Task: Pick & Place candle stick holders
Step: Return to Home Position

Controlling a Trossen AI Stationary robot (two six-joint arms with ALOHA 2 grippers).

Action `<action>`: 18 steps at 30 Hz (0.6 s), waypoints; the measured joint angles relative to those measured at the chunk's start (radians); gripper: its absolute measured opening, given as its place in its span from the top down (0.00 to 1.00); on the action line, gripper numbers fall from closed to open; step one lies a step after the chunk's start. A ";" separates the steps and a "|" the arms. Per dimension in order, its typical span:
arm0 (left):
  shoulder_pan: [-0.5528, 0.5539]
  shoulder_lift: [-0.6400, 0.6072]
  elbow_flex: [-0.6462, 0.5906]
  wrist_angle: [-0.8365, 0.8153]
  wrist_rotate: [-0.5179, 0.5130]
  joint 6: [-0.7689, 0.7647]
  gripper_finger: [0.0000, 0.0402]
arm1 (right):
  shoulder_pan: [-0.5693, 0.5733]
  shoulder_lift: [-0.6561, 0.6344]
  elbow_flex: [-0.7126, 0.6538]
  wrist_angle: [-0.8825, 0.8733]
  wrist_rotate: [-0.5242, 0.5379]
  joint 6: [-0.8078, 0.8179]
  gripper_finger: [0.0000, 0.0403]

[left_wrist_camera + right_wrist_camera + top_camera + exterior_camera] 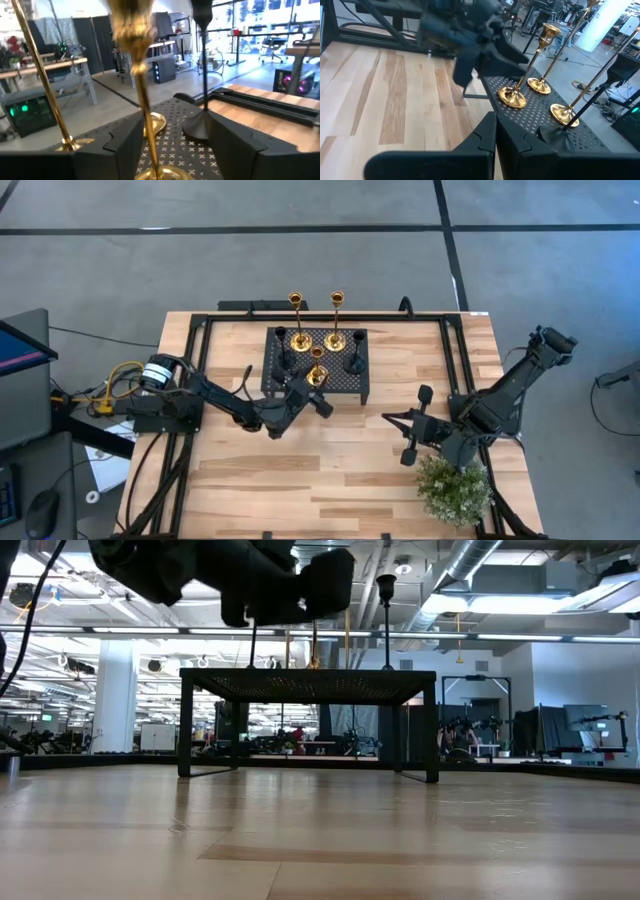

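Note:
Several candle stick holders stand by their round bases on a black perforated stand (315,365): two tall gold ones (296,320) (337,320), two black ones (283,350) (355,360) and a short gold one (317,370) at the stand's near edge. My left gripper (311,393) is open and level at that near edge. Its fingers (125,145) stand on either side of the short gold holder's stem (142,100). My right gripper (413,428) hangs shut over the table's right part, holding nothing.
A small green bushy plant (455,488) stands at the table's near right corner, beside my right arm. Bare wood (330,470) lies between the stand and the near edge. The stand is raised on legs (185,725) above the table.

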State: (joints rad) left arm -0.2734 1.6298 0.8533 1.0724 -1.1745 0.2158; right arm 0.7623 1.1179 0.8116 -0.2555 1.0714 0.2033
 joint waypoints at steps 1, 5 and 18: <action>-0.008 -0.007 0.000 0.002 0.002 0.014 0.46 | -0.002 0.000 0.000 0.000 0.000 0.000 1.00; -0.046 -0.040 0.001 0.006 0.012 0.048 0.44 | -0.007 0.000 0.000 0.001 0.000 0.000 1.00; -0.314 -0.187 0.001 0.001 -0.213 0.393 0.49 | -0.004 0.000 0.000 0.001 -0.007 0.000 1.00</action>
State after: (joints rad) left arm -0.5875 1.4429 0.8547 1.0735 -1.3873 0.6086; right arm 0.7586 1.1179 0.8116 -0.2543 1.0642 0.2035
